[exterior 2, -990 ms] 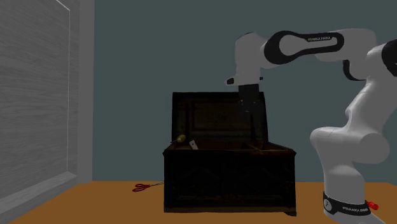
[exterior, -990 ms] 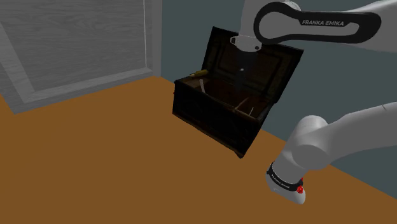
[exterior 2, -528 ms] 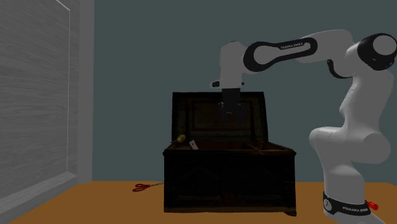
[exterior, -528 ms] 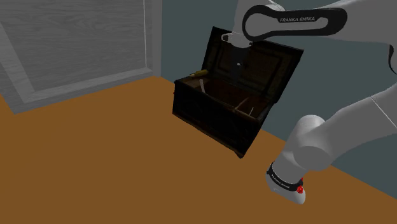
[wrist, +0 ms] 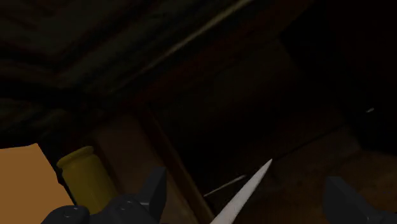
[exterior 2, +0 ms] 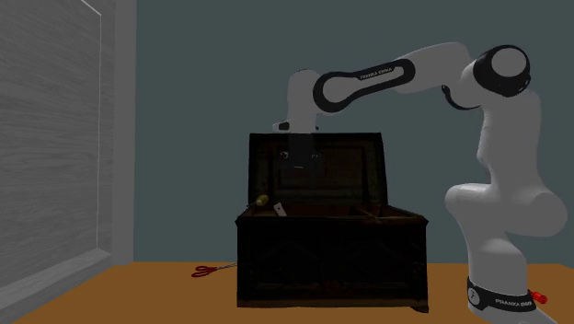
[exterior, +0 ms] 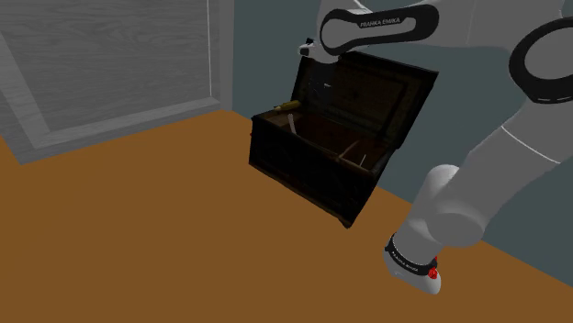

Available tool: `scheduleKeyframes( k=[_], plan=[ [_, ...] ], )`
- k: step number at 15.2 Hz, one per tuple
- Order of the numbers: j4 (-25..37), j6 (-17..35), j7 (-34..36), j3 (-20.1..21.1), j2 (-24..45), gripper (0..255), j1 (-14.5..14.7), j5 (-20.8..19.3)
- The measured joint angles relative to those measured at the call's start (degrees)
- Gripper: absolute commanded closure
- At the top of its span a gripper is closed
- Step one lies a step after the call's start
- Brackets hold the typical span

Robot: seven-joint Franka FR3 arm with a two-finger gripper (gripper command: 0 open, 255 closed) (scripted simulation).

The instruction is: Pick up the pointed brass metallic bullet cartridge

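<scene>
The dark chest [exterior: 312,170] is shown with lid raised, giving access from above. The gripper [wrist: 245,179] is held over its interior, fingers spread and empty. The yellow cartridge [wrist: 86,177] is seen below, outside one finger, by the chest's corner; realignment is judged necessary.

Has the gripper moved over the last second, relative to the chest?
Yes: the gripper has moved toward the second exterior view's left across the chest lid.
</scene>
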Motion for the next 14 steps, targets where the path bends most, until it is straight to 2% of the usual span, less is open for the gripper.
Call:
scheduleKeyframes(
  k=[4, 8, 10, 14],
  plan=[
    [7.5, 1.8, -14.0, -2.2, 8.3, 0, 1.3, 3.8],
    [17.5, 1.8, -27.3, -2.4, 17.9, 0, 1.6, 9.0],
    [18.5, 2.4, -30.0, -2.2, 19.6, 0, 1.5, 10.0],
    [16.5, 5.0, -30.8, -2.1, 20.2, 0, 1.4, 10.3]
  ],
)
